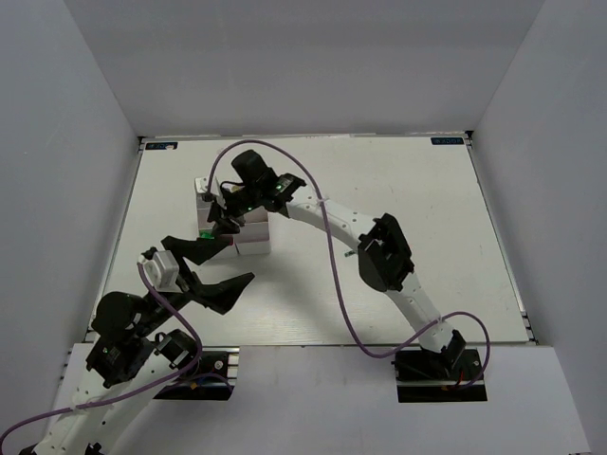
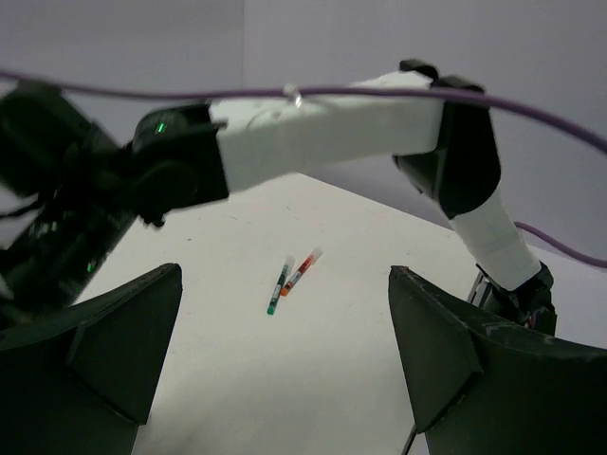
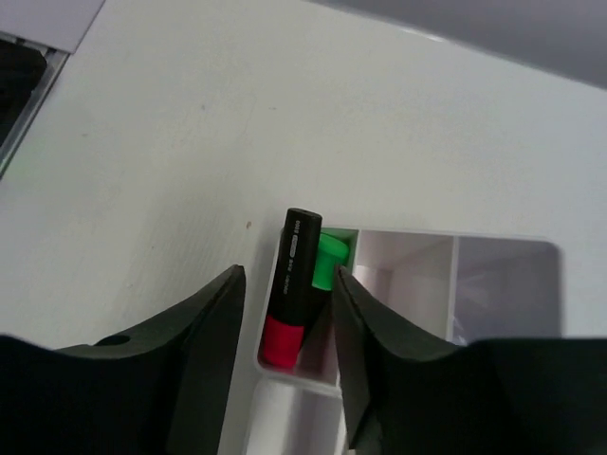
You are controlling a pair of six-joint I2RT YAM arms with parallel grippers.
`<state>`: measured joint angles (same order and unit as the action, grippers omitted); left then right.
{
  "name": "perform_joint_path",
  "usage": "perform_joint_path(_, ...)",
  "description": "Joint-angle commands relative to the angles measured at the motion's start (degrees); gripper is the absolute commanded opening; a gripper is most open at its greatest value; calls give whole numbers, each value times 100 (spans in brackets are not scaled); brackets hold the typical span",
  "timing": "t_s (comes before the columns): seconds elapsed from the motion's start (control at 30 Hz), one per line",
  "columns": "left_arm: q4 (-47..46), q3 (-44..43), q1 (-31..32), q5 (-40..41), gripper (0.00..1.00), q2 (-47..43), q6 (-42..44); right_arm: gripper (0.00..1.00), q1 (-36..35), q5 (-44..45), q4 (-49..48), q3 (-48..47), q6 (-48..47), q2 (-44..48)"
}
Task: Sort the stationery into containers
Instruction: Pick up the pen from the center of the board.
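Observation:
A black highlighter with a pink end (image 3: 296, 284) stands tilted in a corner compartment of the pale divided tray (image 3: 446, 245). A green-capped highlighter (image 3: 328, 261) leans beside it in the same compartment. My right gripper (image 3: 286, 275) is open, with one finger either side of the two highlighters and a gap on the pink one's side. In the top view it (image 1: 220, 220) hovers over the tray (image 1: 254, 239). My left gripper (image 2: 285, 271) is open and empty, above the table near the tray (image 1: 243, 259). A green-ended pen (image 2: 278, 289) and a red pen (image 2: 301, 270) lie on the table.
The right arm (image 2: 322, 133) spans across the left wrist view above the two pens. White enclosure walls (image 1: 85, 142) surround the table. The other tray compartments (image 3: 503, 284) in view look bare.

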<state>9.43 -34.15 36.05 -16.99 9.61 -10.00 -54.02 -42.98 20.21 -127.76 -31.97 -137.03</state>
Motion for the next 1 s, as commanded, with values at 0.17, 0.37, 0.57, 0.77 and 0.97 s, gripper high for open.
perform_joint_path(0.17, 59, 49, -46, 249, 98, 199, -116, 21, 611, 808, 932, 1664, -862, 2450)
perform_joint_path(0.37, 112, -13, -46, 249, 46, 401, -116, 6, 1350, 1756, 976, 4397, -1478, 3856)
perform_joint_path(0.57, 410, -136, -46, 249, 29, 920, -64, 37, 1983, 2663, 1763, 4998, -2313, 3974)
perform_joint_path(0.77, 586, -241, -46, 363, 80, 1140, -64, 54, 2290, 2629, 2400, 4893, -3833, 3464)
perform_joint_path(0.97, 639, -241, -46, 416, 81, 1087, -64, 54, 2282, 2803, 2663, 5016, -4792, 3227)
